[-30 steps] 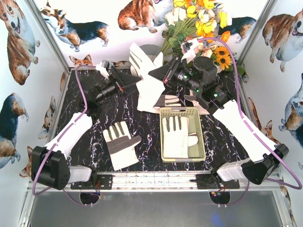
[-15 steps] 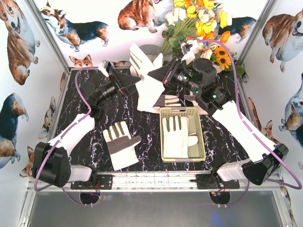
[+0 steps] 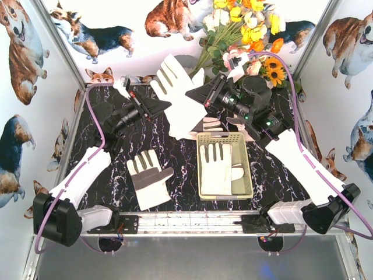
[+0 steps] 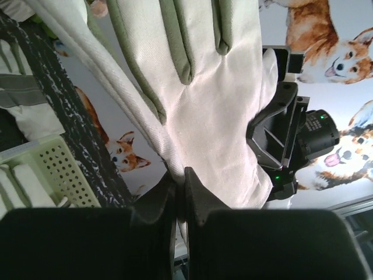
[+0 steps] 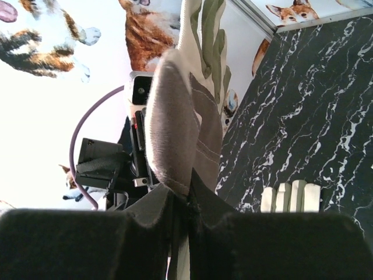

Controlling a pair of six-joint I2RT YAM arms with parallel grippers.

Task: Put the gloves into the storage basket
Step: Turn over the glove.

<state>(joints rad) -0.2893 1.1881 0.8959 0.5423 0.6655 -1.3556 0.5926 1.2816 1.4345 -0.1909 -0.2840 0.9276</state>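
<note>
A cream-white glove (image 3: 178, 87) hangs in the air over the back of the table, fingers pointing up and left. My left gripper (image 3: 168, 105) is shut on its left edge. My right gripper (image 3: 190, 93) is shut on the opposite side, just below the thumb. The pale yellow-green storage basket (image 3: 249, 169) stands right of centre with one glove (image 3: 217, 168) lying flat inside it. Another glove (image 3: 148, 178) lies palm up on the dark marble table, left of the basket. One more glove (image 3: 208, 123) lies just behind the basket, partly hidden by the right arm.
A bouquet of yellow, orange and white flowers (image 3: 250, 26) stands at the back right, above the right arm. A round grey container (image 3: 187, 59) shows partly behind the raised glove. Metal frame posts (image 3: 61, 44) and corgi-print walls close in the table.
My left gripper has shut on the hanging glove's edge. The glove has spread out and shifted a little left between the two grippers, and the left arm has drawn slightly back.
</note>
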